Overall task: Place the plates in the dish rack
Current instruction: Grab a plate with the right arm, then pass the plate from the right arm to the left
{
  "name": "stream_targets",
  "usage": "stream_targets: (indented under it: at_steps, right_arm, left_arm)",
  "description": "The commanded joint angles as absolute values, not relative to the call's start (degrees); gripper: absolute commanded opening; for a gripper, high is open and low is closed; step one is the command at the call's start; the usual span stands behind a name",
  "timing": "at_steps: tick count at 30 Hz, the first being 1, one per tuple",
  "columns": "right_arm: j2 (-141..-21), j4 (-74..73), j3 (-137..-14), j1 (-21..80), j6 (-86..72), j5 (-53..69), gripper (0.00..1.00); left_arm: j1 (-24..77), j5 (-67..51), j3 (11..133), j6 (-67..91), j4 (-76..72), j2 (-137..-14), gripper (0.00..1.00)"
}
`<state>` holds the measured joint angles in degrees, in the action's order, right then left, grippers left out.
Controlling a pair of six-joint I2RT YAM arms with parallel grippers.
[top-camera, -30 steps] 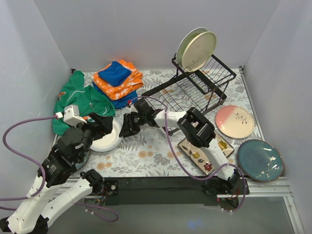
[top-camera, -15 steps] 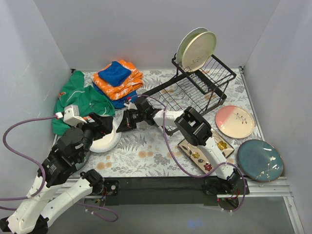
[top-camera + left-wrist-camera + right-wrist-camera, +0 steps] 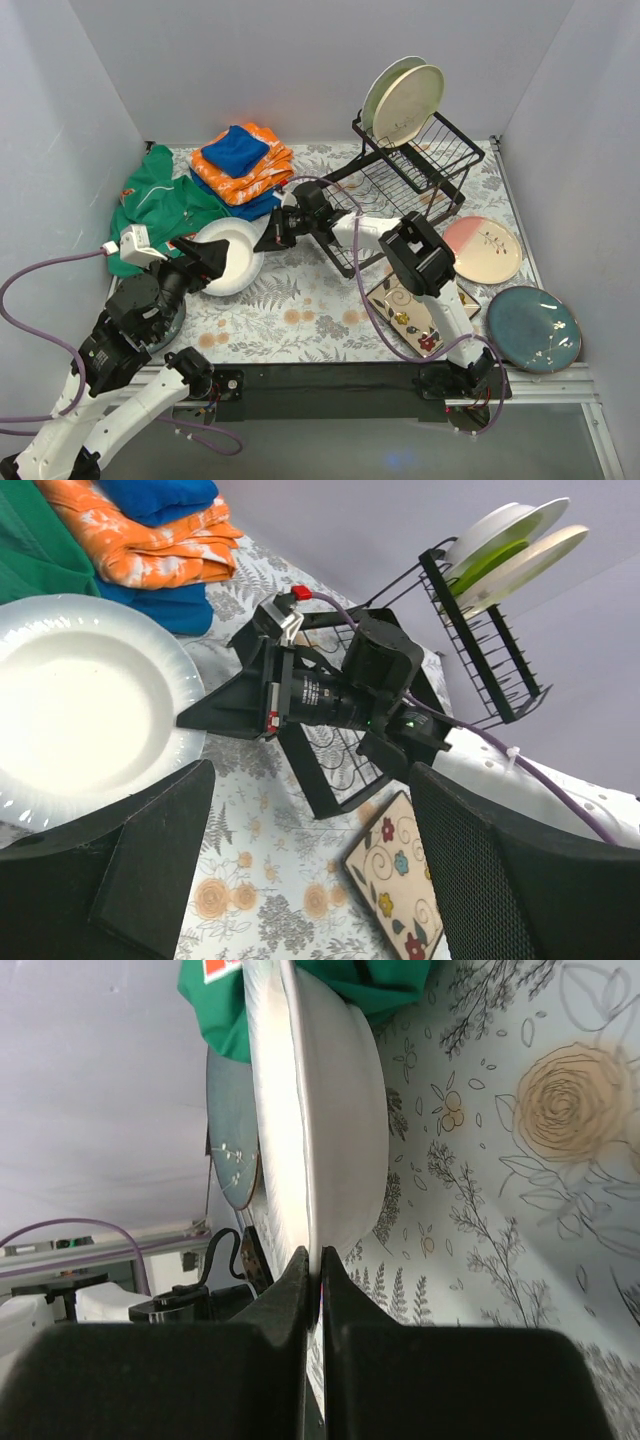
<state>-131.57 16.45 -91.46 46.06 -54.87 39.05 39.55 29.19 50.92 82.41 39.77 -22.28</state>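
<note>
In the top view we see the white plate (image 3: 232, 260) on the left half of the floral tablecloth (image 3: 300, 310), just beside the green cloth (image 3: 165, 205). The right gripper (image 3: 268, 238) stretches left across the table and is pinched onto the plate's right rim. The left gripper (image 3: 207, 262) sits at the plate's near left edge with its jaws spread wide. The dish rack (image 3: 400, 185) stands at the far right, well apart from the white plate, with the racked plates (image 3: 405, 100) upright in its raised section. Right of the rack lies the pink-and-cream plate (image 3: 482, 250). Nearer to us is the dark teal plate (image 3: 533, 328). The square flowered plate (image 3: 415, 312) lies partly under the right arm. The folded orange and blue cloths (image 3: 240, 162) sit at the far left.

In the left wrist view we look out between that gripper's fingers (image 3: 150, 870), which are set far apart. The white plate (image 3: 80, 710) fills the left side, and the right gripper (image 3: 190, 720) is clamped on its rim. Beyond them the dish rack (image 3: 480, 650) holds three plates on edge: white, lime green and cream.

In the right wrist view the right gripper (image 3: 313, 1265) is closed tight on the thin rim of the white plate (image 3: 340, 1110), which we see edge-on. A second teal plate (image 3: 228, 1150) shows behind it. We cannot tell whether the white plate touches the tablecloth.
</note>
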Motion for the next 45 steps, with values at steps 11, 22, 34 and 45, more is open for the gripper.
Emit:
stream_targets:
  at_steps: [11,22,34,45]
  right_arm:
    - [-111.1,16.8,-83.8,44.3,-47.6,38.8,0.01]
    - [-101.5,13.4,-81.1,40.5,-46.3,41.6,0.01]
    - [-91.1,12.8,-76.4,35.5,-46.3,43.8,0.01]
    - [-82.2,11.1,-73.5,27.6,-46.1,47.0,0.01]
  left_arm:
    - [39.4,26.1,49.7,86.0,34.0,-22.7,0.82]
    - [39.4,26.5,53.7,79.6,30.5,-27.9,0.93]
    - [39.4,20.6,58.0,69.2,20.0,-37.3,0.94]
    - [38.8,13.8,65.1,66.4,14.9,-47.9,0.95]
